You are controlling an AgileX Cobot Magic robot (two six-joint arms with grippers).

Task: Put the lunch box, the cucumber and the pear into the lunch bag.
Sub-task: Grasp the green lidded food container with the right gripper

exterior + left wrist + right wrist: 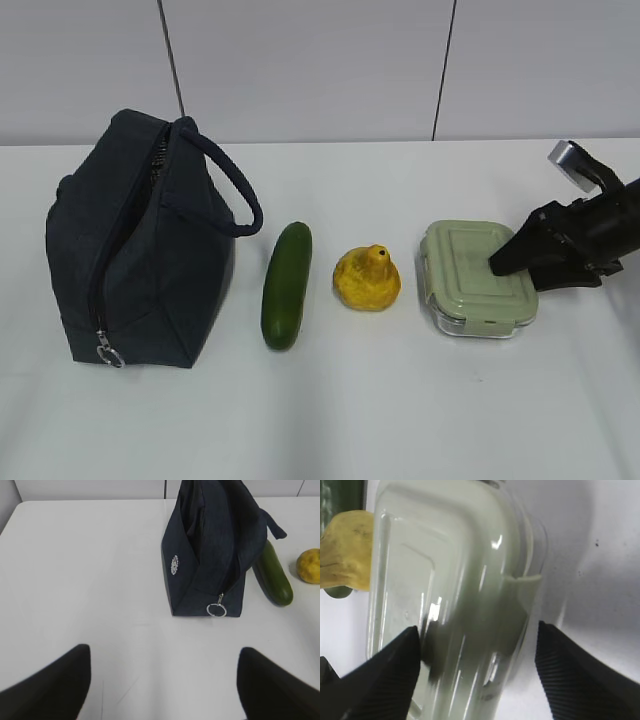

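The dark navy lunch bag (140, 240) stands at the left, its ring pull (216, 610) low on the near end and its top seam gaping. The dark green cucumber (287, 285), the yellow pear (368, 278) and the green-lidded glass lunch box (478, 278) lie in a row to its right. My right gripper (510, 265) is open at the lunch box's right end. In the right wrist view it (477, 665) straddles the box's (450, 580) edge, one finger over the lid, one outside. My left gripper (165, 680) is open and empty, well short of the bag (215, 545).
White table (330, 420) with a grey panelled wall behind. The left wrist view also shows the cucumber (272, 575) and pear (310, 566) right of the bag. The pear (345, 550) shows beyond the box in the right wrist view.
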